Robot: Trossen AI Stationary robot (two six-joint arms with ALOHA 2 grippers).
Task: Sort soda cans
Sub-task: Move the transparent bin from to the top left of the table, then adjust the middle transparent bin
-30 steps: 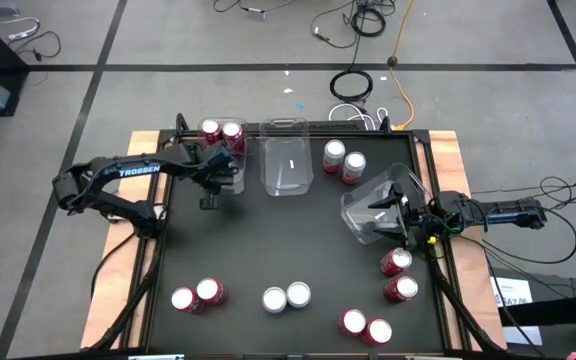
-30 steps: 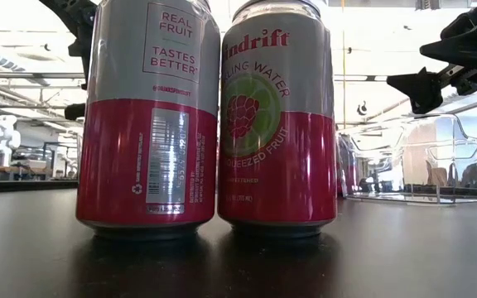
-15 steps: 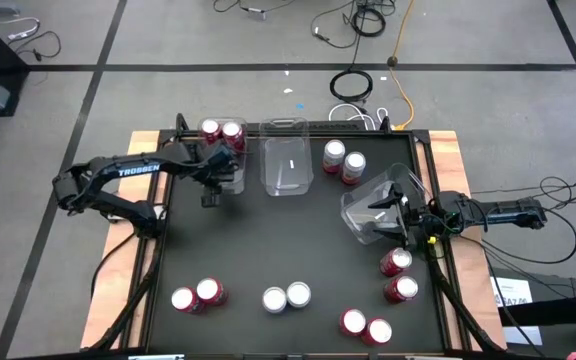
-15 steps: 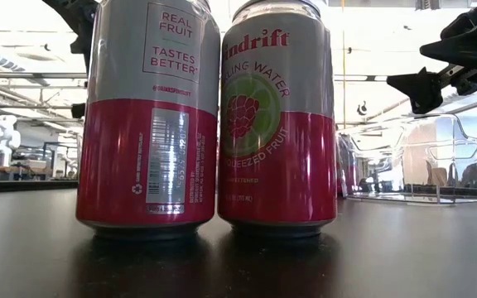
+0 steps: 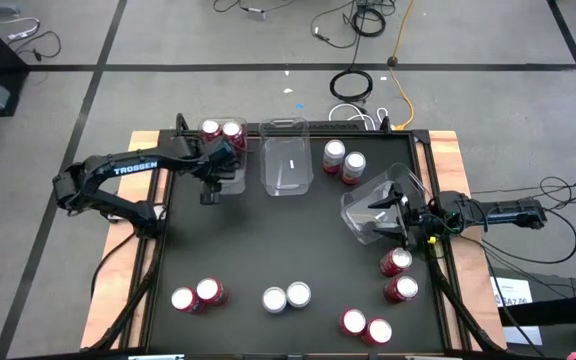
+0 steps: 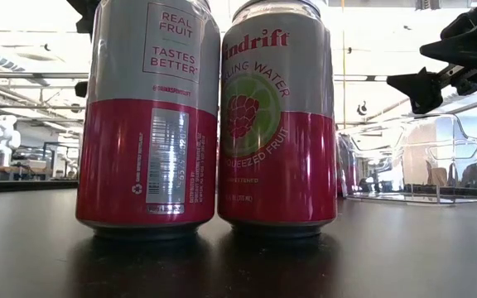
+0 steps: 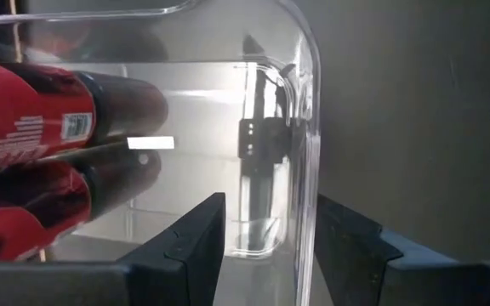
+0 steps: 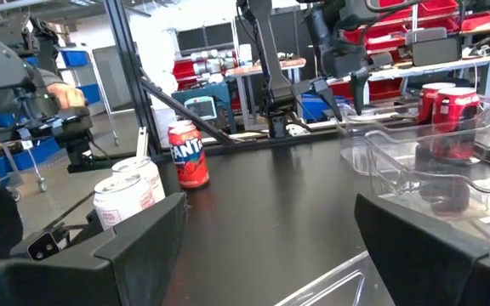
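Observation:
Two red soda cans point(image 5: 221, 131) stand in a clear bin point(image 5: 230, 178) at the table's far left; in the left wrist view they show through its wall point(image 7: 32, 110). My left gripper point(image 7: 270, 246) hangs open over that bin's rounded corner, pointing down. My right gripper point(image 5: 392, 217) waits open and level at the right edge, over a tilted clear bin point(image 5: 366, 200). Other soda cans stand in pairs: one far right of centre point(image 5: 343, 160), three along the near edge point(image 5: 196, 296) point(image 5: 286, 297) point(image 5: 366, 326), and one by the right edge point(image 5: 399, 276). My left gripper's fingers come from above and stand on either side of the bin's wall at its rounded corner point(image 7: 306, 127), one inside the bin and one outside. The wall runs right beside the outer finger point(image 7: 347, 246); whether they touch I cannot tell.
A third clear bin point(image 5: 287, 160) stands at the far middle, between the left bin and the far pair of cans. The dark tabletop point(image 5: 288, 240) between the bins and the near row is bare. Cables lie on the floor beyond the far edge.
My left gripper has risen a little above the far-left bin. The bin and its two red cans have stayed where they were.

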